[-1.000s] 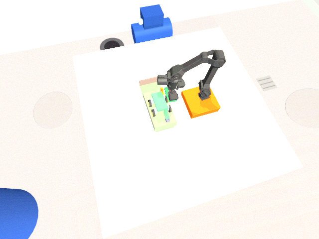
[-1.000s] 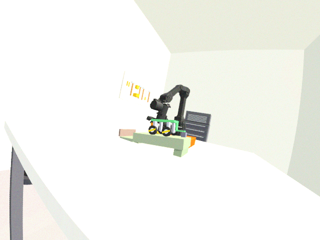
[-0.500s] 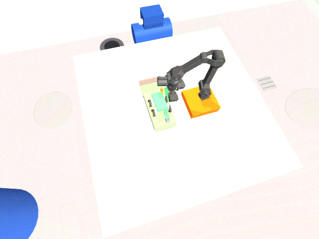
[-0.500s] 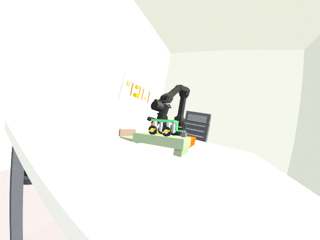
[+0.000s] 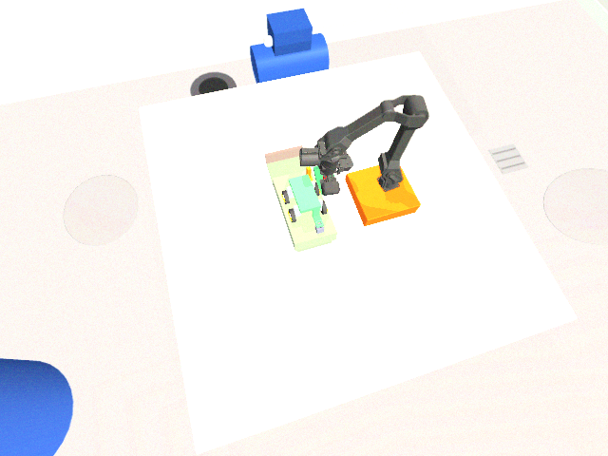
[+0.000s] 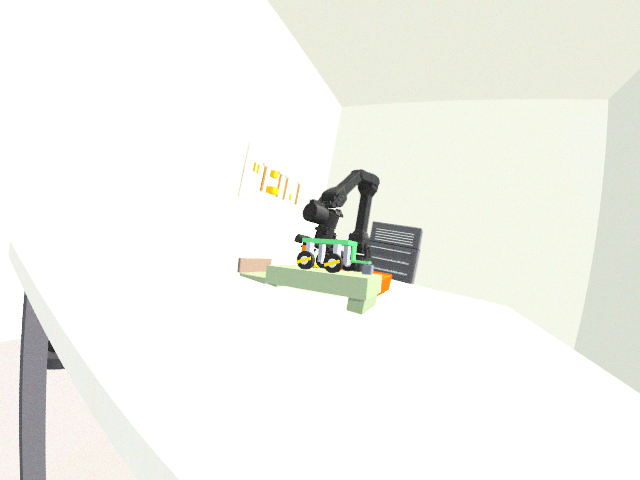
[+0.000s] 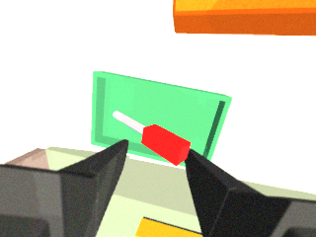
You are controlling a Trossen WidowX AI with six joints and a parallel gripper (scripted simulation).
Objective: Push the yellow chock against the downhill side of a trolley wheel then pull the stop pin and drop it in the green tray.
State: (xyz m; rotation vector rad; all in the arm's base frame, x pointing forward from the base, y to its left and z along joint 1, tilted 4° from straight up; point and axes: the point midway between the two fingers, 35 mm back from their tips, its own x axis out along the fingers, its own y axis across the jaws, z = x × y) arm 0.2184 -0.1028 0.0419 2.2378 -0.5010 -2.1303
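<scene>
Only wrist view shows stop pin point(image 7: 157, 138), blocky red head, thin white shank, over shallow green tray point(image 7: 163, 106), gripper point(image 7: 157, 154) spread, pin loose

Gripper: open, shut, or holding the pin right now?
Gripper: open, holding nothing; the stop pin lies loose over the green tray.
</scene>
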